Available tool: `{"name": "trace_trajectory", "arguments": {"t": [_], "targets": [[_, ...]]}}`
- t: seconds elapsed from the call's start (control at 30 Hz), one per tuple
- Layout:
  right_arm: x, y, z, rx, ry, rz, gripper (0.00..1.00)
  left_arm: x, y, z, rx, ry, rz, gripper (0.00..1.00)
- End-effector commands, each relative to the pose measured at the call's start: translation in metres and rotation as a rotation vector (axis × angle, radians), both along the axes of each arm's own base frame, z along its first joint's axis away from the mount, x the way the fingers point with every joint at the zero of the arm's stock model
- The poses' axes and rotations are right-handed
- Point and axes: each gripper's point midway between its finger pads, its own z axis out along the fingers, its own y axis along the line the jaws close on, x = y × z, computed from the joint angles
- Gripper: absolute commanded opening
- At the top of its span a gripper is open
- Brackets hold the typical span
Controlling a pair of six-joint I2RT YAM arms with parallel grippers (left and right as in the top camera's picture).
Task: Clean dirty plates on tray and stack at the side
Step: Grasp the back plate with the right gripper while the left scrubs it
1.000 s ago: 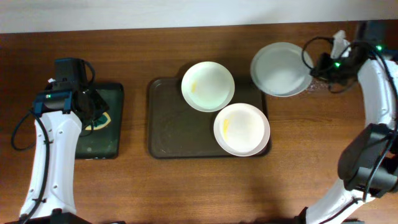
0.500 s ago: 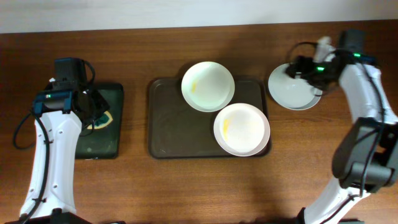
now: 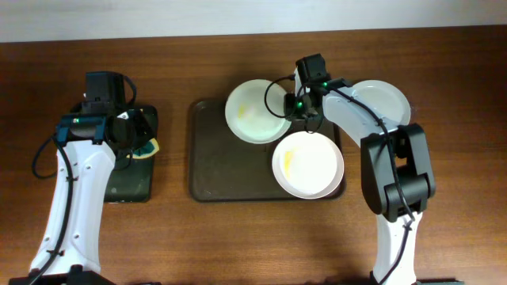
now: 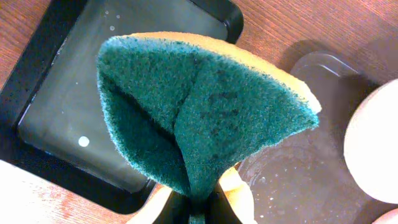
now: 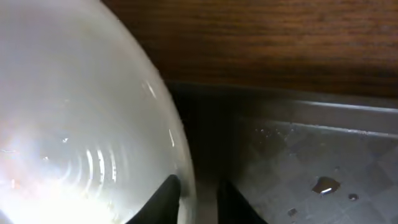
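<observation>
Two white plates with yellow smears lie on the dark brown tray (image 3: 215,170): one at its far edge (image 3: 255,111), one at its front right corner (image 3: 309,165). A third, clean-looking plate (image 3: 386,100) lies on the table to the right of the tray. My right gripper (image 3: 295,108) is closing on the right rim of the far plate; in the right wrist view its fingers (image 5: 196,194) straddle that rim (image 5: 74,124) above the tray floor (image 5: 298,155). My left gripper (image 3: 139,141) is shut on a green and yellow sponge (image 4: 205,112), left of the tray.
A narrow black tray (image 3: 127,180) lies under my left gripper; it is wet in the left wrist view (image 4: 68,106). That view also shows the brown tray's corner (image 4: 298,168) and a plate's edge (image 4: 373,143). Water drops lie on the brown tray.
My right gripper let go of the clean plate on the table at the right, swung left and began closing on the far plate's rim. That plate shifted slightly left. My left gripper moved slightly right.
</observation>
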Motion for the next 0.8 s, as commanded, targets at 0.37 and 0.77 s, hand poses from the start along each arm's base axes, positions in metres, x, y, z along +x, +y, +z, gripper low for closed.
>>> {"name": "trace_trajectory", "arguments": {"t": [0.37,0.77], "targets": [[-0.096,0.087,-0.023,0.029,0.248,0.234,0.04,0.015,-0.147,-0.07,-0.145,0.037,-0.381,0.0],[-0.089,0.083,-0.025,0.017,0.237,0.169,0.04,0.006,-0.099,-0.184,0.146,0.33,-0.227,0.0]]}}
